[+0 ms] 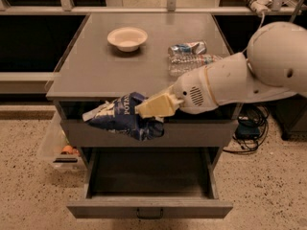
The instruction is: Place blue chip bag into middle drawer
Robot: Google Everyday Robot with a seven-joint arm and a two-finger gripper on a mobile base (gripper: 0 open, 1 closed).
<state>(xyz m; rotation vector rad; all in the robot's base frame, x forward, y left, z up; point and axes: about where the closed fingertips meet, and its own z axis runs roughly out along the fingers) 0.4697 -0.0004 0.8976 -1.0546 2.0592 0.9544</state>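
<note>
The pale two-finger gripper clamps the crumpled dark-blue foil chip bag in the air above the pulled-out wide grey metal drawer, so pickup looks done while lowering and release remain

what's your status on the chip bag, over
Gripper shut on blue chip bag. Bag held above open middle drawer. Nothing seen in the way.

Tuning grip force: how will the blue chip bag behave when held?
Probably floppy: the bag sags crumpled below the hand, which pinches it above the open drawer. Likely light, hanging from one pinch. Foil may be slippery.
</note>
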